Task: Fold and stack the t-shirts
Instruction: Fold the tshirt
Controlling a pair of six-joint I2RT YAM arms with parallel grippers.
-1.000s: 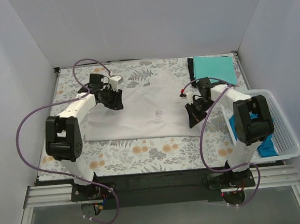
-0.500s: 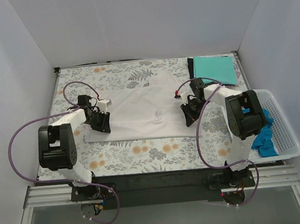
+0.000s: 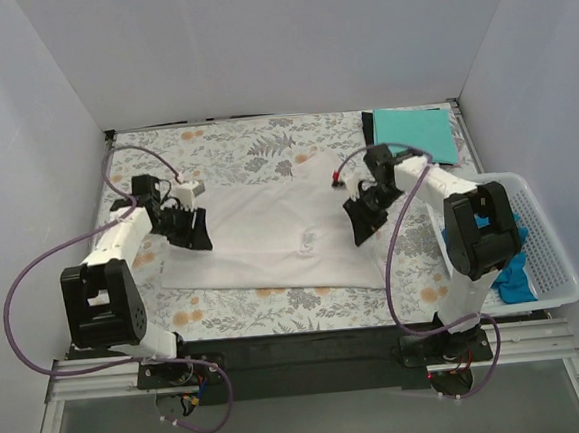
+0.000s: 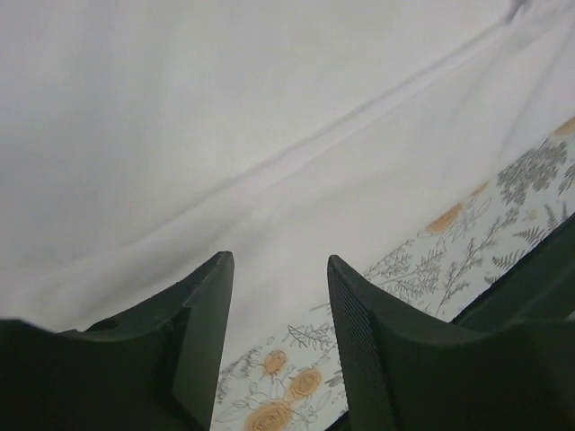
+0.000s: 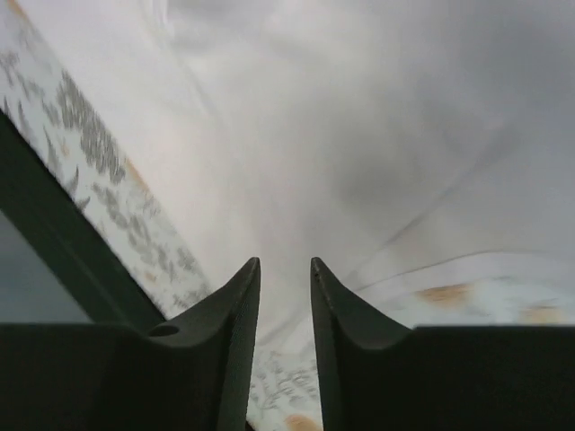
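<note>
Your white t-shirt (image 3: 270,228) lies spread mid-table, unfolded; left gripper (image 4: 278,260) is partly open, right gripper (image 5: 284,265) narrow, both empty. Pinch its edges next.

This is a robot test cell in a lab, not a home or shop. Plain white panels (image 3: 256,49) close off the left, far and right sides. A left arm (image 3: 120,235) and a right arm (image 3: 437,180) are bolted to a bare metal rail (image 3: 92,377) at the near edge, trailing purple cables (image 3: 388,279) (the flowered table cloth (image 3: 234,146) is the one homely touch).
</note>
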